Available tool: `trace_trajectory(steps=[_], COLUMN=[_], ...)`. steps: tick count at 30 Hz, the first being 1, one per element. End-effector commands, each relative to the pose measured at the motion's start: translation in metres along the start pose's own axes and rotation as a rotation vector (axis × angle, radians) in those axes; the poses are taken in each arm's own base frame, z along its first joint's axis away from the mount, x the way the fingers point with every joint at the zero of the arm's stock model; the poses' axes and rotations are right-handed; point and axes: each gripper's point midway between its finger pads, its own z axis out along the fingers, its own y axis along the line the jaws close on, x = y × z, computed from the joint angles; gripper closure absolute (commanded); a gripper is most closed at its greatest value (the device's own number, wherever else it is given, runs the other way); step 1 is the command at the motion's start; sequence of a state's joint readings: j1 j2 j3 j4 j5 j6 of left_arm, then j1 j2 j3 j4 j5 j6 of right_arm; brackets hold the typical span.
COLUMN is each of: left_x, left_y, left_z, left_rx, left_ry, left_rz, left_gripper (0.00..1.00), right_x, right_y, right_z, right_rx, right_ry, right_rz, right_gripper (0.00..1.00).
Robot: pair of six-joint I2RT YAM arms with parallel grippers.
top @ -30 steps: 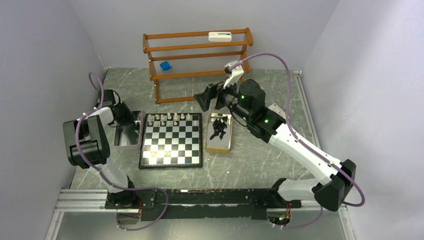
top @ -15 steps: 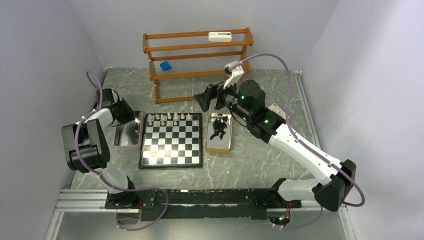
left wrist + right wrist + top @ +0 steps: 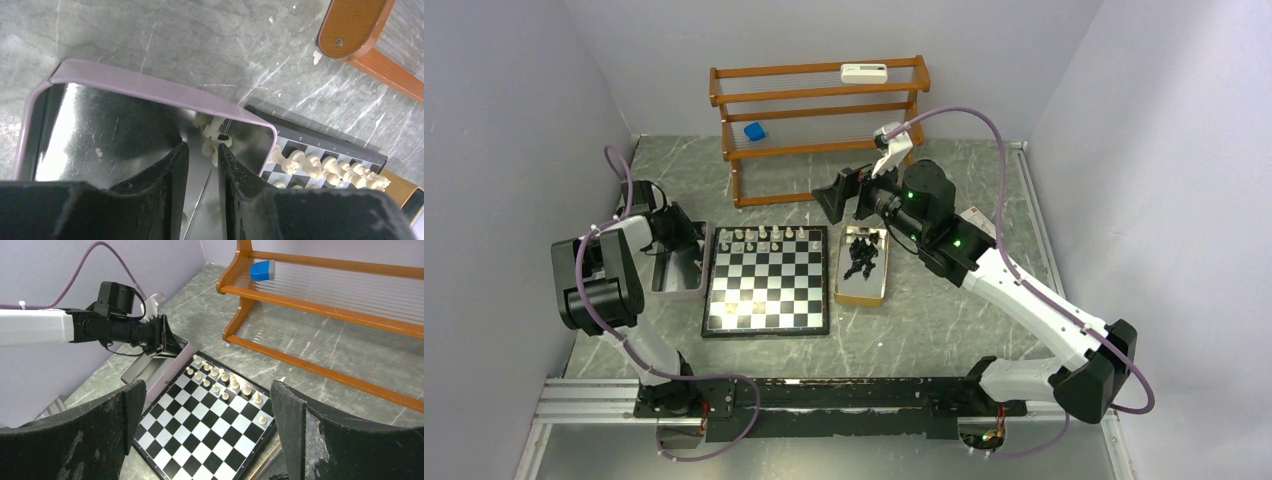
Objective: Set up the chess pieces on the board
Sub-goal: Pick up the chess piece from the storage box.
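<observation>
Picking a cream piece out of the silver tray (image 3: 135,86) looks to us like the step in hand. The left wrist view gives the closest read: the left gripper (image 3: 202,147) sits low inside that tray, its jaws only narrowly apart with nothing clamped between them. A small cluster of cream pieces (image 3: 214,132) lies just off its tips in the tray's far corner, against the wall. To do this well we would widen the jaws enough to straddle one piece. We would then lower the tips on either side of it rather than onto the wall, and close on its body so it lifts without dragging a neighbour. The corner leaves little room, so a slow, square approach seems wise to us. Just beyond the tray wall lies the board (image 3: 314,136), where set-out pieces (image 3: 764,237) stand in the far rows. What the wrist cannot show, the top view does: the near rows are bare, and the black pieces (image 3: 861,260) lie heaped in a gold tray (image 3: 860,298) on the board's other side. The right gripper (image 3: 847,193) hangs just past that tray, jaws spread wide and empty. Farthest back stands a wooden rack (image 3: 819,95) holding a blue block (image 3: 755,131).
</observation>
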State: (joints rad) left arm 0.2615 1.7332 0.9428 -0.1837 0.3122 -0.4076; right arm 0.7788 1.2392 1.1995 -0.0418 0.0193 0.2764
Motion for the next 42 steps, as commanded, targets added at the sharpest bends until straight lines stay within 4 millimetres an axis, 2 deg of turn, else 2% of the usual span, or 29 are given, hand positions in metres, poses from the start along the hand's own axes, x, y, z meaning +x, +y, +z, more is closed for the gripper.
trace_trajectory(steps=[1,7,12,17,21,24,28,42], left_x=[-0.015,-0.017,-0.021,-0.024,-0.025,-0.026,-0.025,-0.019], left_y=[-0.005,0.003,0.005,0.007,0.005,-0.006,-0.012,-0.009], left_z=[0.004,0.005,0.001,-0.003,-0.005,-0.005,-0.003,0.003], left_rx=[0.030,-0.023,-0.043,-0.062,-0.052,0.010,0.048,0.042], left_ry=[-0.020,-0.024,-0.045,-0.061,-0.069,-0.075,-0.067,-0.045], left_rz=[0.021,0.014,0.012,0.014,0.019,0.035,0.042,0.037], left_gripper=[0.67,0.68,0.73,0.74,0.73,0.68,0.68,0.68], right_x=[-0.017,-0.020,-0.020,-0.021,-0.019,-0.018,-0.017,-0.017], right_y=[-0.001,-0.002,-0.003,-0.003,-0.003,-0.004,-0.004,-0.004], right_z=[-0.006,-0.008,-0.010,-0.010,-0.010,-0.010,-0.010,-0.013], right_rx=[0.005,0.010,0.017,0.017,0.018,0.019,0.018,0.017], right_ry=[-0.063,-0.070,-0.073,-0.073,-0.070,-0.069,-0.069,-0.071], right_rz=[-0.005,-0.014,-0.020,-0.021,-0.019,-0.016,-0.016,-0.018], right_gripper=[0.00,0.00,0.00,0.00,0.00,0.00,0.00,0.00])
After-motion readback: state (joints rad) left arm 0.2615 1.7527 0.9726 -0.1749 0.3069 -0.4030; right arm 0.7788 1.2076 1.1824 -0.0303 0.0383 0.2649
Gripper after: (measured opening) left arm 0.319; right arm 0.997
